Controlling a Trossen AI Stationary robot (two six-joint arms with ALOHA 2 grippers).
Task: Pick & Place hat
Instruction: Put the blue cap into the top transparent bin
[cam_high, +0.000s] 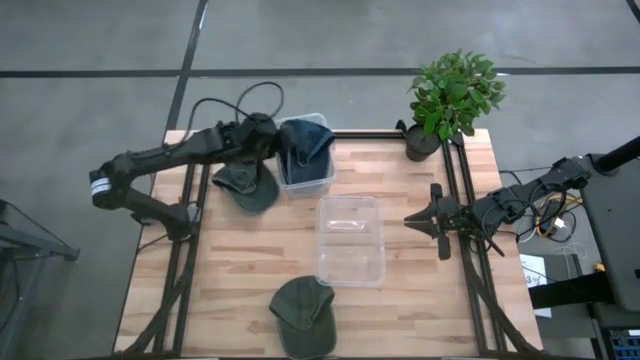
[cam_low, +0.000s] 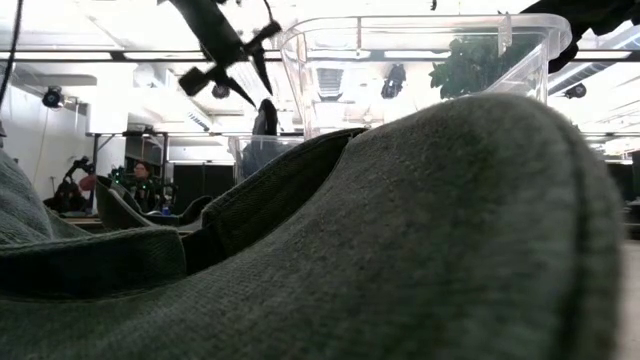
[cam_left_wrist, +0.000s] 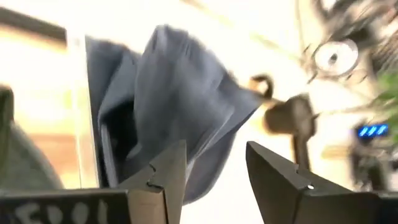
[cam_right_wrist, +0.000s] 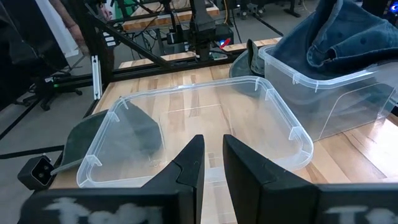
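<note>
One camera looks straight down on the whole table (cam_high: 400, 300). The low one sits right against a green hat (cam_low: 420, 250), facing the room. Each wrist camera looks past its own fingers; the right and overhead views share the clear bin (cam_right_wrist: 199, 124).

light: even and soft in the high view, faint shadows on the table (cam_high: 400, 190) | low view: bright ceiling strips backlight the green hat (cam_low: 400, 250), which fills the frame dark and out of focus | left wrist view: overexposed, motion-blurred | right wrist view: sharp, mild glare on the clear bin (cam_right_wrist: 186, 93)
</note>
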